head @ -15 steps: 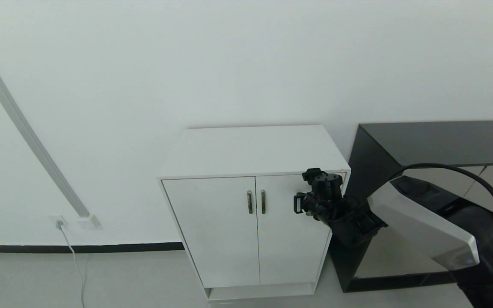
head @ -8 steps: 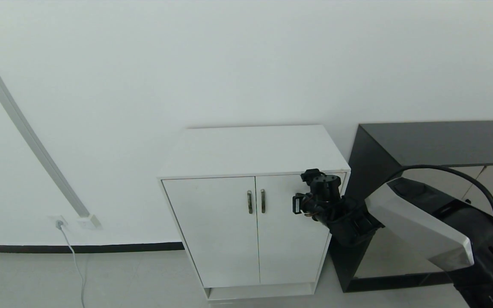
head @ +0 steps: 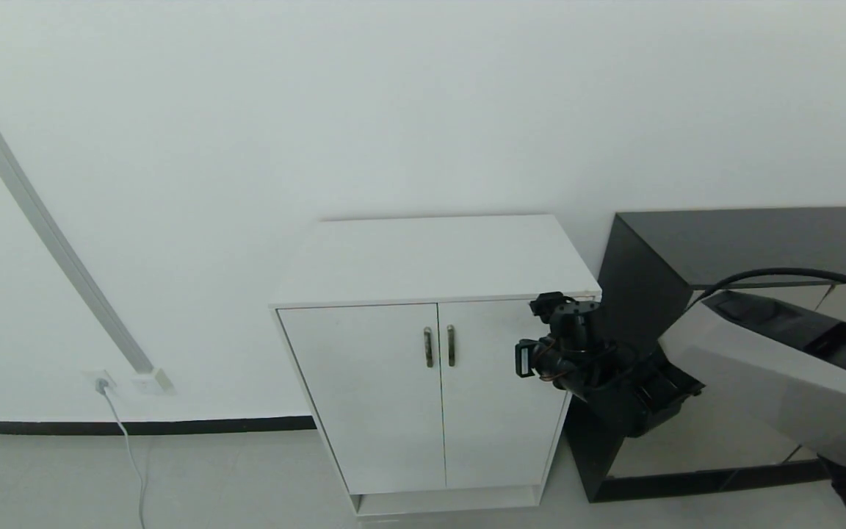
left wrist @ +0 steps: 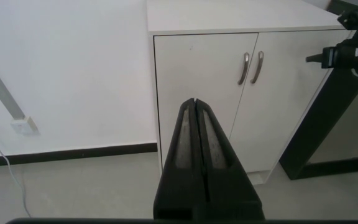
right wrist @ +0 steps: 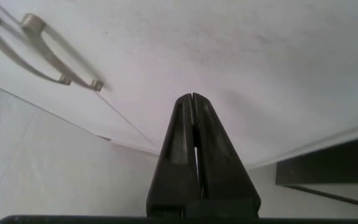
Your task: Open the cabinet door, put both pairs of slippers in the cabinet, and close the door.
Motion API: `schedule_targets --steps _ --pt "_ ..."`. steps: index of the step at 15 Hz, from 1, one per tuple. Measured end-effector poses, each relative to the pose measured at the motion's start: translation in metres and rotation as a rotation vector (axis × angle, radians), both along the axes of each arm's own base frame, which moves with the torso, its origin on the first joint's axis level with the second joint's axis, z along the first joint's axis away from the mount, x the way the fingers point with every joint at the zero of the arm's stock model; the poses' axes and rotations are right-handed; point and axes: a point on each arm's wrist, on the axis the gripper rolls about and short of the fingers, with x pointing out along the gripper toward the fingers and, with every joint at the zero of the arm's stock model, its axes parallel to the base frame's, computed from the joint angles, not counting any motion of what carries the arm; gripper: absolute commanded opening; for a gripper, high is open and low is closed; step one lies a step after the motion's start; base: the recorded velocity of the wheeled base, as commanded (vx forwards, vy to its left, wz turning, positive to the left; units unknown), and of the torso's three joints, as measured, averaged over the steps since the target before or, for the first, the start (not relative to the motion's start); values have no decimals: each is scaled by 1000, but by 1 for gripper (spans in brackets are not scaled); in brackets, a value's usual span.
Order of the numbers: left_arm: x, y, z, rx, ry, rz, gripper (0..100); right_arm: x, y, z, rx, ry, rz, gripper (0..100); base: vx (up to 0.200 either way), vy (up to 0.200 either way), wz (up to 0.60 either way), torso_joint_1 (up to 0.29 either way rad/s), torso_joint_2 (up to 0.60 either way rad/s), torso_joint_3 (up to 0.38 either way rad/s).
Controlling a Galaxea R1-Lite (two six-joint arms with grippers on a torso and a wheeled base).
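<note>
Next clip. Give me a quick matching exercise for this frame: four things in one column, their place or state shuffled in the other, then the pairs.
Things
1. white cabinet doors
2. right gripper
3. black sideboard
4. wall socket

Place or state
a. low on the wall, to the left of the white cabinet
b. fingers together, in front of the right-hand door
c. both closed
d. standing to the right of the white cabinet

Pairs: 1-c, 2-b, 3-d, 4-a

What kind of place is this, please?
Probably a plain room, perhaps an office or hallway: a white cabinet against a bare wall, a black cabinet beside it, a socket near the floor.
</note>
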Motion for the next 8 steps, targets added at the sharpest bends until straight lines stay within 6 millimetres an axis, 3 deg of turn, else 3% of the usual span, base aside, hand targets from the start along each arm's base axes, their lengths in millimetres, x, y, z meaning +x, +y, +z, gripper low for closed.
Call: schedule_targets --steps 4,8 --pt "0 0 0 -2 0 0 0 -35 -18 28 1 -5 1 0 0 0 0 0 0 0" --pt "0 0 0 -3 1 1 0 -51 -54 55 4 -32 -71 0 0 0 0 0 0 0"
